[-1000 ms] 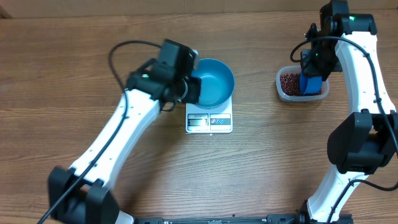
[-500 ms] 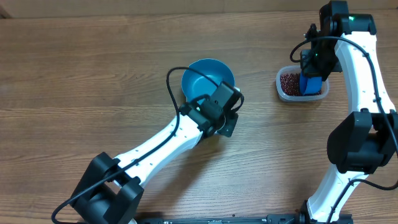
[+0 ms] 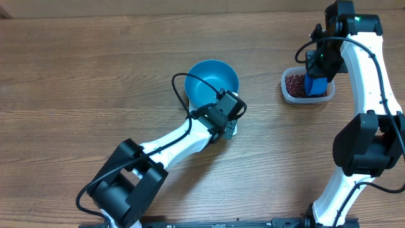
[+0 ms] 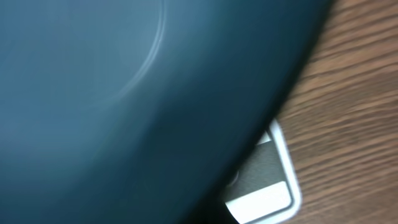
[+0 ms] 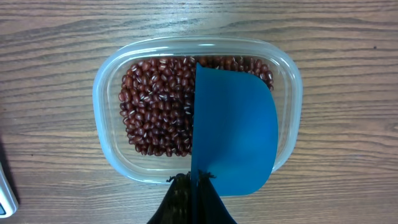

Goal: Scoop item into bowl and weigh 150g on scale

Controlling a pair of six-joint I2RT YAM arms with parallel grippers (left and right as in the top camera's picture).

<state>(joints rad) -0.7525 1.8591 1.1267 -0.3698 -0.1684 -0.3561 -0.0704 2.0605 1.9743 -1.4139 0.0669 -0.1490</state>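
Right gripper (image 5: 191, 182): clamped on the blue scoop (image 5: 236, 130), held on edge over the clear tub (image 5: 106, 124), the red-brown beans (image 5: 155, 106) just below and left of its blade; this arm is far the nearer to them. Left gripper (image 3: 228, 121): closed, nothing seen in it, at the white scale (image 4: 261, 198), where the empty blue bowl (image 3: 212, 81) appears to sit, well left of the tub.

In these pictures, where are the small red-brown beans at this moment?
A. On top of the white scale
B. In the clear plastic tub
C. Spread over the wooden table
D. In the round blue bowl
B: the right wrist view shows the beans lying inside the clear tub, partly covered by the blue scoop, and the blue bowl is empty in the overhead view.
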